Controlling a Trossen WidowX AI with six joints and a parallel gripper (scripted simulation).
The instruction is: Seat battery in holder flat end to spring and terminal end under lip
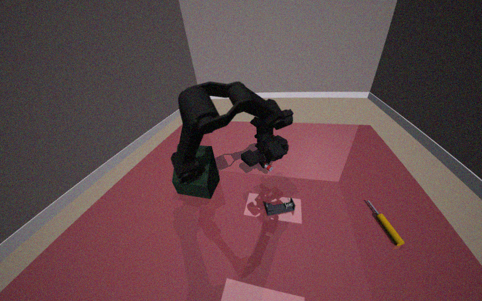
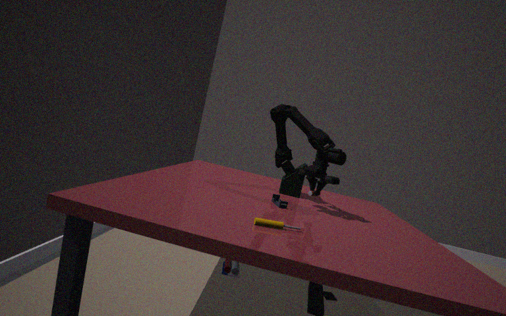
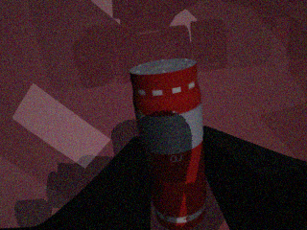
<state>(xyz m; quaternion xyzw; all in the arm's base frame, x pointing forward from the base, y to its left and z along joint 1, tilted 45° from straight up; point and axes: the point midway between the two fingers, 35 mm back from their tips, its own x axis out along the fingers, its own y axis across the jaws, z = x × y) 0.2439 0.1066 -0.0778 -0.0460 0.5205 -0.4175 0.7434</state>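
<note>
The red and silver battery (image 1: 268, 167) (image 2: 310, 193) (image 3: 168, 168) is between the fingers of my gripper (image 1: 265, 164) (image 2: 313, 193) (image 3: 171, 142), which is shut on it. In the wrist view a flat grey end faces up and away from the fingers; the other end is at the bottom of the view, and no terminal shows. The battery is clear of the holder, behind it in the top view, and looks raised off the table. The dark holder (image 1: 275, 209) (image 2: 277, 202) is empty, with upright end walls; light spring-like marks show at its right end in the top view.
A yellow-handled screwdriver (image 1: 390, 229) (image 2: 269, 223) lies on the red table (image 1: 330, 262) (image 2: 178, 219), right of the holder in the top view. The arm's dark green base block (image 1: 193, 189) (image 2: 290, 187) stands left of the holder there. A pale patch (image 1: 296, 217) surrounds the holder.
</note>
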